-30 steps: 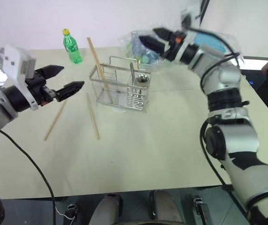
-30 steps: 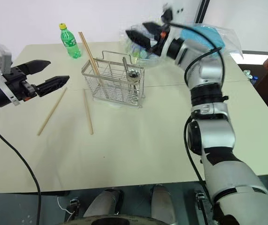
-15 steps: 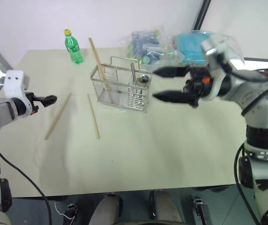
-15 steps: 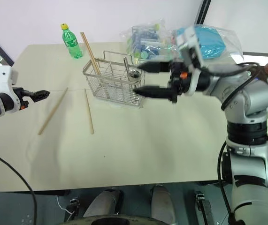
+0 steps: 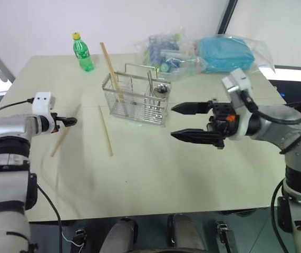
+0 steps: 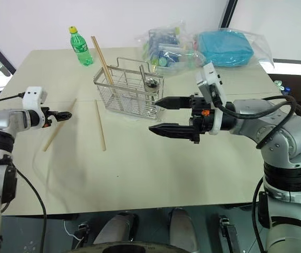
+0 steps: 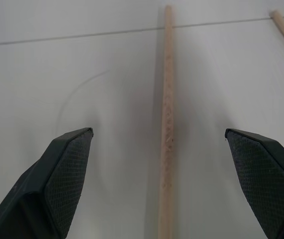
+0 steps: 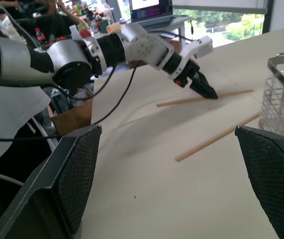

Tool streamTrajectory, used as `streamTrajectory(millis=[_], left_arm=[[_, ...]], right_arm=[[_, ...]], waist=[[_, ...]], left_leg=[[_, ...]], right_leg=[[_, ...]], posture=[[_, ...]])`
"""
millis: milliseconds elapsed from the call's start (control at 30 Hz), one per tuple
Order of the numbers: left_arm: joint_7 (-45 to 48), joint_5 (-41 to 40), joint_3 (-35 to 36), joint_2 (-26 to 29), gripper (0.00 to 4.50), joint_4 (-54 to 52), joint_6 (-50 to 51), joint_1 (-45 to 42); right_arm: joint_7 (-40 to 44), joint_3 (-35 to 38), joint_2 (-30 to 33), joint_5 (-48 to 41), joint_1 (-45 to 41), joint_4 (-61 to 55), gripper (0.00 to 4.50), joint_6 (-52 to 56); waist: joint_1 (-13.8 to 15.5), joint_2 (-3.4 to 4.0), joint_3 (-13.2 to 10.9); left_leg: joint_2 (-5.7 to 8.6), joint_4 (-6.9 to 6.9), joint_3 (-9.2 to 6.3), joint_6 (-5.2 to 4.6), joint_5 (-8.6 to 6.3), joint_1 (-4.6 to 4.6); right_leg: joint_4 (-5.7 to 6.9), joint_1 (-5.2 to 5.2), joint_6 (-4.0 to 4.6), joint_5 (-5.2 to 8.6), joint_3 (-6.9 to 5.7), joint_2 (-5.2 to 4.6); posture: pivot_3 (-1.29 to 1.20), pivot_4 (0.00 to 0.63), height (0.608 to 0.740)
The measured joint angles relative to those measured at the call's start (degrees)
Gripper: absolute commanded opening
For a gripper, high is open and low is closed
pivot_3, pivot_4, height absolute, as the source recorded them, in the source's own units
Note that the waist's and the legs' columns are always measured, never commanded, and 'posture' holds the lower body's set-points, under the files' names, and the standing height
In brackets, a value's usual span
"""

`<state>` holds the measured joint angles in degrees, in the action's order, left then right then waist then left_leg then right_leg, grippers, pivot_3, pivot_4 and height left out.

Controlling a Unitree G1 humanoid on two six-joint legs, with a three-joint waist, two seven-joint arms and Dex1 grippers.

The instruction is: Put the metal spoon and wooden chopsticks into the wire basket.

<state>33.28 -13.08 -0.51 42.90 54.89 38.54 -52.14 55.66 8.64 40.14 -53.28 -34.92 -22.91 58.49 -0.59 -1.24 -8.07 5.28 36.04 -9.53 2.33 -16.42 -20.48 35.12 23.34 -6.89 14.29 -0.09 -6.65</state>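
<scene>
The wire basket (image 5: 134,100) stands at the middle back of the table. The metal spoon (image 5: 159,88) stands in its right compartment, and two wooden chopsticks lean out of its left side. Two more chopsticks lie flat on the table, one at the left (image 5: 63,133) and one nearer the basket (image 5: 105,132). My left gripper (image 5: 72,121) hangs open low over the left chopstick (image 7: 167,99), which runs between its fingers (image 7: 67,169). To the right of the basket my right gripper (image 5: 172,122) is open and empty, pointing left.
A green bottle (image 5: 81,52) stands at the back left. Clear plastic bags (image 5: 166,50) and a blue bag (image 5: 225,54) lie behind the basket. The table's left edge is close to my left arm. People and a laptop (image 8: 151,10) are beyond it.
My left gripper has come down and forward over the left chopstick. My right gripper has drawn back from above the basket and now sits lower, to its right.
</scene>
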Motion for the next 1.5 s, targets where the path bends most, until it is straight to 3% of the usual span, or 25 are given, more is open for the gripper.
streamTrajectory(millis=[167,233,500,767,933,1067,1167,1300,1500], left_arm=[[0.8,3.8,-0.3,-1.8,4.5,8.5,-5.9,-3.7],[1.3,5.1,-0.3,-2.3,3.95,10.5,-7.6,-4.6],[0.9,6.4,3.0,-2.8,0.03,13.7,-10.5,-5.1],[-0.3,6.1,6.9,-2.9,0.03,13.7,-9.2,-5.0],[-11.2,1.8,16.2,-2.4,0.03,11.9,-12.0,-4.9],[-23.2,-8.5,31.2,-4.7,0.03,-4.2,-16.9,-5.8],[-27.4,-14.4,35.7,-8.8,0.03,-17.5,-16.2,-7.6],[-29.0,-18.9,34.8,-15.8,0.03,-26.9,-13.8,-10.2],[-28.1,-18.0,28.7,-21.5,0.03,-25.6,-15.2,-15.2]], right_arm=[[-2.5,0.7,0.5,-1.8,1.0,-0.6,4.42,0.2],[-3.2,0.7,0.7,-2.3,1.2,-0.7,4.5,0.2],[-4.4,0.7,2.1,-3.4,1.7,-1.0,4.5,0.1],[-2.3,0.5,4.1,-3.2,2.8,-0.9,4.5,-0.9],[-2.0,-0.3,4.8,-2.7,2.7,0.2,4.5,-1.4],[-3.6,-0.1,4.7,-3.2,2.7,0.9,4.5,-1.2],[-5.6,-0.1,3.4,-4.0,2.5,0.8,4.5,-0.9],[-7.7,-0.2,1.6,-4.4,2.7,0.5,4.5,-1.0],[-11.2,0.8,0.3,-6.5,4.2,-1.5,4.5,-1.0]], waist=[[0.0,-0.02,0.0],[0.1,-0.02,0.0],[0.2,-0.05,0.0],[0.0,-0.08,0.1],[0.0,-0.21,0.0],[0.1,-0.59,0.0],[0.6,-0.57,0.0],[1.6,-0.6,0.0],[1.3,-0.61,0.0]], left_leg=[[0.0,0.01,0.01,0.0,0.0,0.03],[0.02,0.03,0.01,0.0,0.0,0.03],[0.04,0.07,-0.01,-0.01,0.0,0.03],[0.02,0.07,-0.01,-0.02,0.0,0.02],[-0.01,0.07,-0.05,0.0,0.0,-0.02],[-0.04,0.12,-0.07,0.35,0.19,-0.14],[0.03,0.13,-0.04,0.34,0.19,-0.08],[0.08,0.25,-0.04,0.33,0.19,-0.09],[0.08,0.19,0.0,0.34,0.19,-0.06]], right_leg=[[0.03,-0.02,-0.01,0.0,-0.01,-0.02],[0.04,-0.04,-0.02,-0.01,-0.01,-0.04],[0.04,-0.06,-0.04,-0.01,-0.03,-0.04],[0.05,-0.05,-0.05,-0.01,-0.05,-0.02],[0.06,0.01,-0.05,-0.02,-0.04,-0.04],[0.02,0.06,-0.05,-0.02,-0.04,-0.13],[-0.02,-0.07,-0.14,-0.07,-0.04,-0.14],[-0.02,-0.12,-0.21,-0.11,-0.05,-0.13],[-0.02,-0.1,-0.22,-0.12,-0.05,-0.09]], posture=[[0.0,0.15,0.713],[0.0,0.15,0.713],[0.0,0.15,0.713],[0.0,0.15,0.713],[0.0,0.15,0.713],[0.0,0.15,0.713],[0.0,0.15,0.713],[0.0,0.15,0.713],[0.0,0.15,0.713]])
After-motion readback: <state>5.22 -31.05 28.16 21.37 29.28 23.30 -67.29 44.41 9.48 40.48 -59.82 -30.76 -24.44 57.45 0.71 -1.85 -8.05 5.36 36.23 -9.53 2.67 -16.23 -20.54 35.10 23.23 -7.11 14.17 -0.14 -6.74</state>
